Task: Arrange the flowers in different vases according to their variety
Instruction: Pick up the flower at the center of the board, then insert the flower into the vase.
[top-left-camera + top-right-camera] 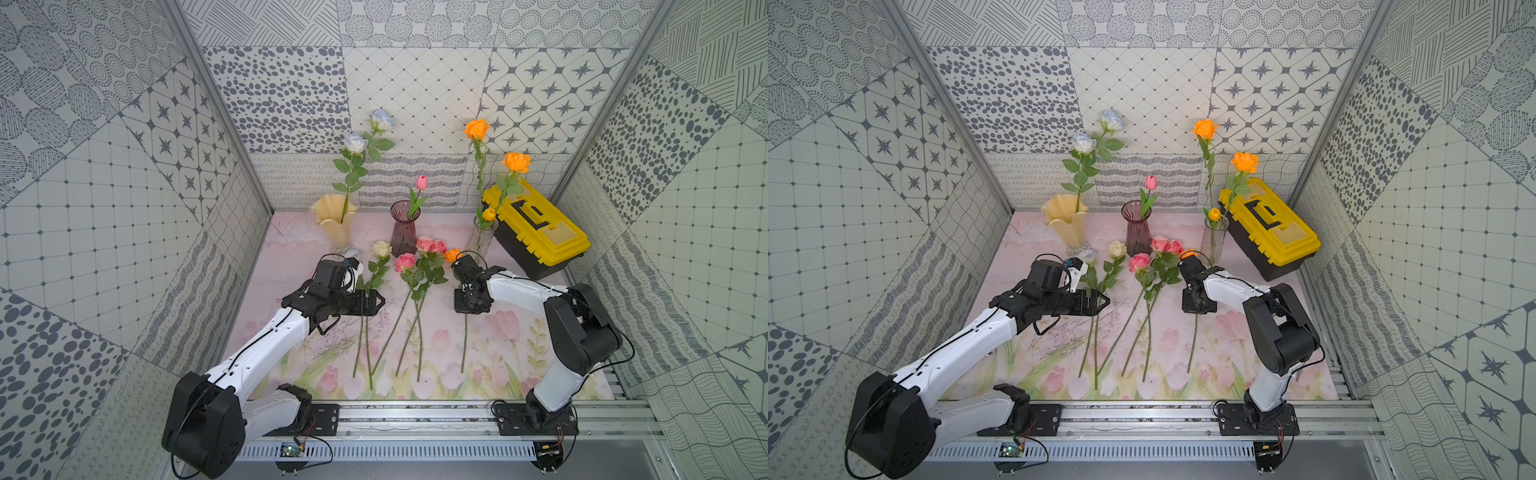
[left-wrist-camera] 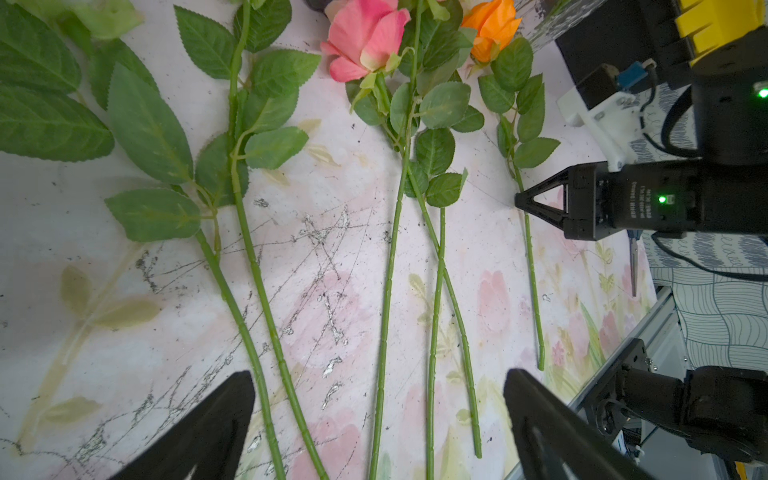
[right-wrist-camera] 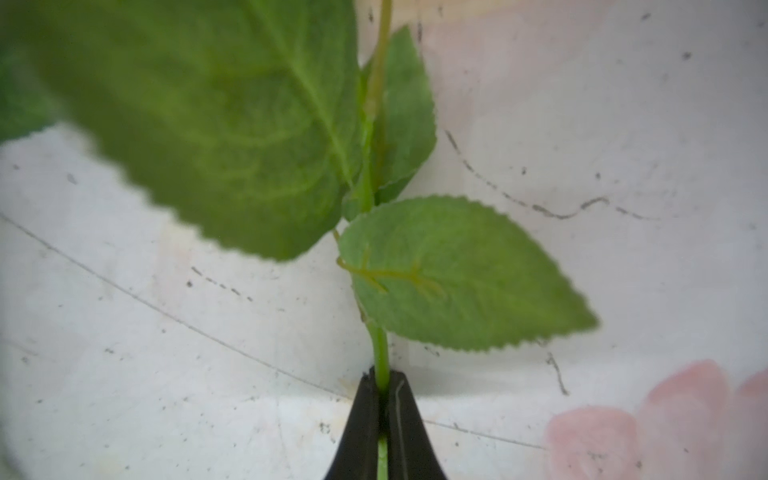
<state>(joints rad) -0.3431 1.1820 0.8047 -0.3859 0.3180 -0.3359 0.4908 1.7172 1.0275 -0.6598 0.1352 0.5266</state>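
Clamping the orange rose [image 1: 452, 254] by its stem, right pincer [image 3: 382, 386] probably intends the clear vase [image 1: 481, 239] holding its kind; left pincer [image 2: 378, 374] stands wide, empty.

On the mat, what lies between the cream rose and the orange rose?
Three pink roses lie between the cream rose and the orange rose, as both top views show.

Right gripper [image 1: 1199, 308] sits over orange rose [image 1: 1192, 345] stem

The left arm [image 1: 257, 349] reaches inward, left gripper [image 2: 378, 374] spread wide; the right arm [image 1: 519, 286] bends down, right gripper [image 3: 382, 380] pinching a flower stem [image 3: 379, 345].
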